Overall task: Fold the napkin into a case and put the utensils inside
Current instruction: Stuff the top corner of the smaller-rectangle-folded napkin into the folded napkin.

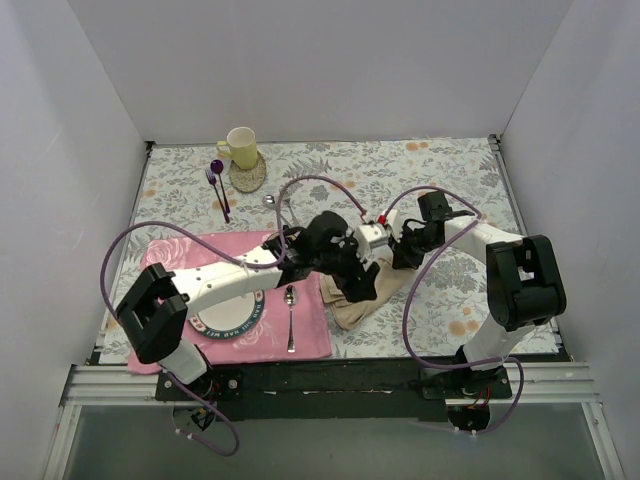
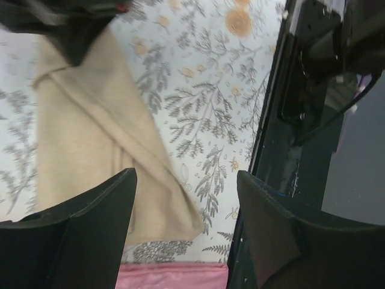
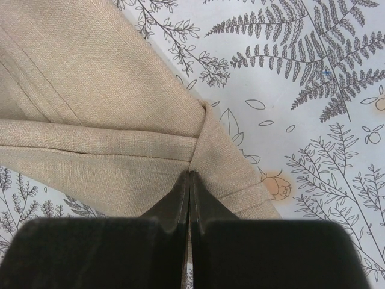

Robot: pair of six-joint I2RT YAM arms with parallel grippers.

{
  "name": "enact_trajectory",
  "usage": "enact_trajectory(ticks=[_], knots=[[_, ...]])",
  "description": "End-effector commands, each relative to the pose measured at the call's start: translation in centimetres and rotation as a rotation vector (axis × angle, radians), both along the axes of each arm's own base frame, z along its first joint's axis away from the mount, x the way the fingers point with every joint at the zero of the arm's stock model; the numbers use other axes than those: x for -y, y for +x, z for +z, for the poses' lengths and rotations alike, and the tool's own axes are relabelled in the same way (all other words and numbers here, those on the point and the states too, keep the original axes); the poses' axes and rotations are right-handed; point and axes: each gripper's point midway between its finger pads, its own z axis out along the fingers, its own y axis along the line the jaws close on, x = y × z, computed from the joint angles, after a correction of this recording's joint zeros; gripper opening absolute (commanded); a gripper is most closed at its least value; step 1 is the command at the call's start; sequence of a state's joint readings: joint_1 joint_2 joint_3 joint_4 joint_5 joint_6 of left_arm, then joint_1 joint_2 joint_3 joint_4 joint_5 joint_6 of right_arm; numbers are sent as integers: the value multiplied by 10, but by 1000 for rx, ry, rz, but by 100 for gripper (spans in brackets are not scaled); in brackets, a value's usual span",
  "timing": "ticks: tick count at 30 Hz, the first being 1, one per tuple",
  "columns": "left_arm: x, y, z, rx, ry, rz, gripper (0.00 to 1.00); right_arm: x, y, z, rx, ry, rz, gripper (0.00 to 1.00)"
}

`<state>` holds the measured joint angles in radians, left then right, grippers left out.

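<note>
**Right fingers nipped on the folded napkin, left fingers spread beside it**

My right gripper (image 3: 190, 174) has its fingers pressed together, with only a hairline between them. The tips pinch the napkin (image 3: 90, 120) at the spot where two of its folded layers cross and the cloth gathers into a small knot of creases. From there one flap runs off to a blunt corner on the tablecloth (image 3: 313, 90), and the broader layers spread away to the other side.

My left gripper (image 2: 186, 177) is wide apart and holds nothing. In its wrist view the beige cloth lies as a long, tapering strip with a diagonal fold down it. The lower end of the strip passes behind one of my left fingers (image 2: 78, 235), while the other finger sits over the black edge of the table.

From above, both my wrists meet over the middle of the table. The napkin lies flat on the grey floral cloth, just beside the right edge of the pink placemat (image 1: 310, 335) and toward the near side of the table. It is folded in layers and empty.

My left arm stretches across the placemat and over the plate (image 1: 240, 328). A long silver spoon (image 1: 290, 322) lies on the placemat just right of the plate.

Beyond the placemat's far edge there is a small silver glint, possibly the small silver utensils (image 1: 271, 201), though it is too small for me to tell spoon from fork.

Farther back on the left, a yellow mug (image 1: 240, 147) stands on a round coaster (image 1: 248, 176), and a purple-handled fork (image 1: 218, 190) lies close beside it.
</note>
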<state>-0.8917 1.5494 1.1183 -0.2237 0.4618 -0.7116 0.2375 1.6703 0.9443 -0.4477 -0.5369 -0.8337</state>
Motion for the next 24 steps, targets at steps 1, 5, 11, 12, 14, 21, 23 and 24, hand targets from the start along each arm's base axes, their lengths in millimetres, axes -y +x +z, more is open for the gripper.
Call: enact_trajectory(ticks=[1, 5, 11, 12, 14, 21, 23, 24], knots=[[14, -6, -37, 121, 107, -33, 68, 11, 1, -20, -44, -72, -27, 1], [33, -17, -53, 156, 137, -32, 68, 12, 0, -22, -58, -76, -27, 1], [41, -18, -73, 200, 177, -18, 64, 14, -3, -22, -58, -77, -24, 1], [40, -17, -77, 209, 191, -20, 63, 14, -4, -22, -59, -78, -23, 1], [39, -20, -84, 221, 212, -33, 60, 14, -4, -23, -60, -78, -24, 1], [24, -20, -107, 225, 309, -39, 44, 16, -6, -24, -59, -80, -23, 1], [23, -18, -109, 230, 318, -38, 36, 17, -6, -24, -55, -80, -19, 1], [23, -18, -109, 230, 323, -38, 34, 17, -6, -24, -55, -77, -18, 1]])
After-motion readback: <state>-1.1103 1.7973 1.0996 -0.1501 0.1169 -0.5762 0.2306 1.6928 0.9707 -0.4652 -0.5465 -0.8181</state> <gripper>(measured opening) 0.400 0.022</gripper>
